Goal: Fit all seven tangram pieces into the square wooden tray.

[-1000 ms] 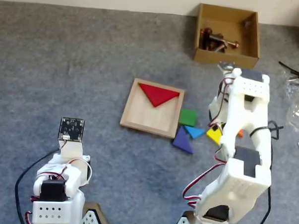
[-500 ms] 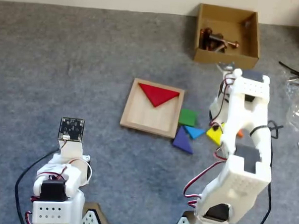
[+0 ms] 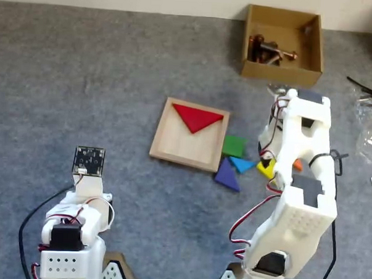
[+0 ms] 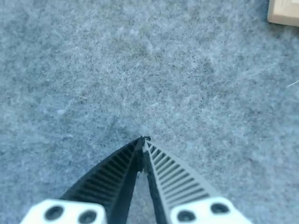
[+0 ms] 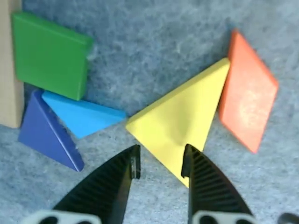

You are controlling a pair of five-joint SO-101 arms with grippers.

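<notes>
The square wooden tray lies mid-table with a red triangle in its far corner. Beside its right edge sit a green square, a light blue triangle and a dark blue triangle. In the right wrist view I see the green square, light blue triangle, dark blue triangle, yellow triangle and orange parallelogram. My right gripper is open just above the yellow triangle's near corner. My left gripper is shut over bare carpet.
A cardboard box holding metal parts stands at the back right. Cables and a plastic bag lie at the right edge. Grey carpet stretches to the left of the tray. A corner of the tray shows in the left wrist view.
The right arm has shifted slightly toward the tray and lower over the yellow triangle. The left arm has not moved.
</notes>
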